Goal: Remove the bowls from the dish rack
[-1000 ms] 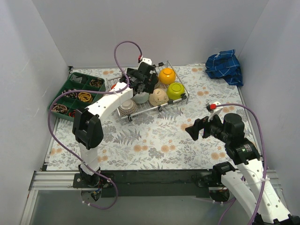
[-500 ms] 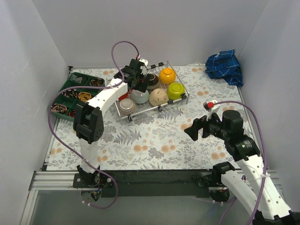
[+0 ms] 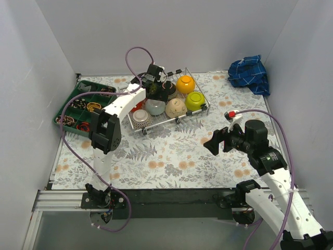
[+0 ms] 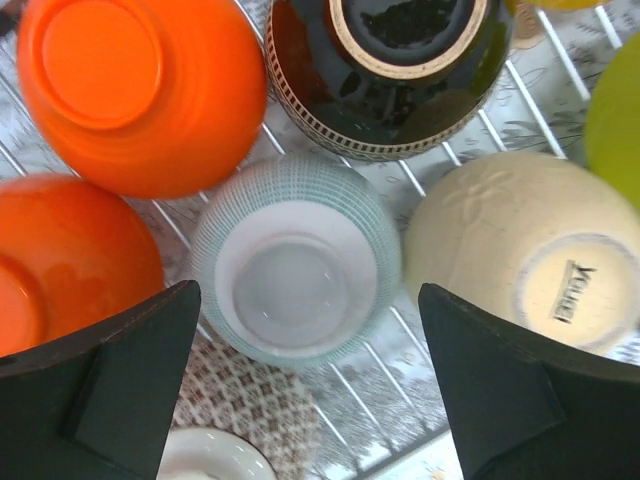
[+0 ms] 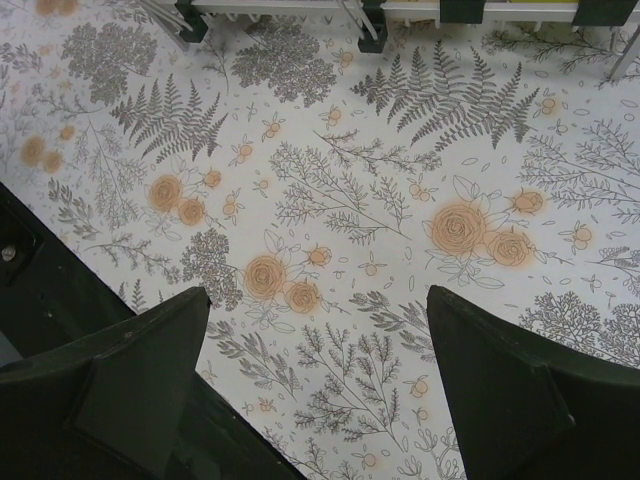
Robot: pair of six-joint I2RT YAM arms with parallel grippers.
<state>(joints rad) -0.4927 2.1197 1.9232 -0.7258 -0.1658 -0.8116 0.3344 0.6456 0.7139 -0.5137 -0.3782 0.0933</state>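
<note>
Left claw [image 4: 308, 320] is held spread above the dish rack [image 3: 193, 113]'s pale bowl [image 4: 296, 285]. Right claw [image 3: 212, 145] is spread, well apart

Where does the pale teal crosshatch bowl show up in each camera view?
Top external: pale teal bowl in the dish rack, left of centre, upper half.
Left wrist: centre of frame, base up.
Right wrist: not in it.
Shared landmark: the cream bowl directly on its right in both.
</note>
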